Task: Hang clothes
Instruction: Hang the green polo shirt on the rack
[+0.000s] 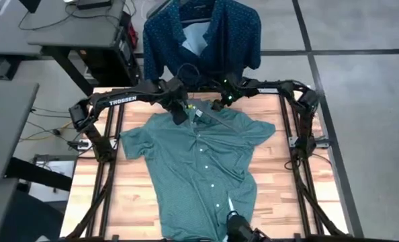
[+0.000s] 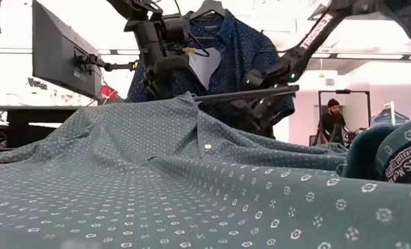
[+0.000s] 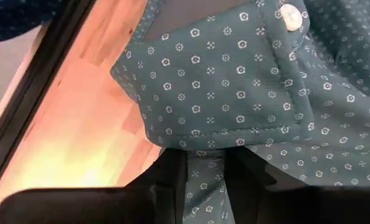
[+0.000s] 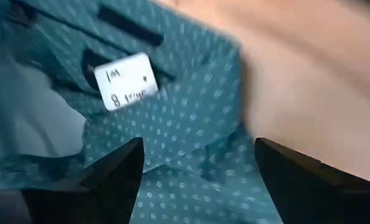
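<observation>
Wooden surface [image 1: 273,195] is covered mid-span by the teal-green shirt [image 1: 199,168], spread flat, collar at the far edge. Navy dotted shirt [image 1: 203,37] is hung beyond that edge. Left claw [image 3: 205,183] is clamped on a fold of teal fabric at the collar. Right claw [image 4: 197,171] is held wide above the neck label [image 4: 126,81].

Two dark, matte-black jointed robot arms. Left arm [image 1: 129,99] carries white "TROSSEN" lettering on upper link. Right arm [image 1: 280,87] shows small green indicator light near wrist. Thin black cables along joints. Blunt, black, wedge-shaped fingers [image 4: 113,171].
</observation>
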Controlling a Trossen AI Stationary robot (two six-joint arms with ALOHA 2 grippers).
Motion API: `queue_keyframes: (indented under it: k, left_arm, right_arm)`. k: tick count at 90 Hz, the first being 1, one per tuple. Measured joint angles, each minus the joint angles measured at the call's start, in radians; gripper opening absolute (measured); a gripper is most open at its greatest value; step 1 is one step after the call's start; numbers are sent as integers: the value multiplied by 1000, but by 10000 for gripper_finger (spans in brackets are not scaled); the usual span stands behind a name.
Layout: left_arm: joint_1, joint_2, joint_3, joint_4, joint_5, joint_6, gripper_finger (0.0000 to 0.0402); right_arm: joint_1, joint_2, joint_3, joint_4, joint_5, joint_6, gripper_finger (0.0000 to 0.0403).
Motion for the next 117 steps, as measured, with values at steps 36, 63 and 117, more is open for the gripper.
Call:
queue_keyframes:
  k: [36, 63, 117]
  left_arm:
    - [-5, 0, 0, 8, 1, 21, 62]
    - [-5, 0, 1, 22, 1, 36, 62]
    - [-42, -1, 1, -30, 5, 200, 61]
  right_arm:
    - [30, 14, 41, 39, -28, 32, 290]
    - [81, 14, 41, 49, -28, -1, 254]
    - [200, 14, 41, 83, 44, 280, 154]
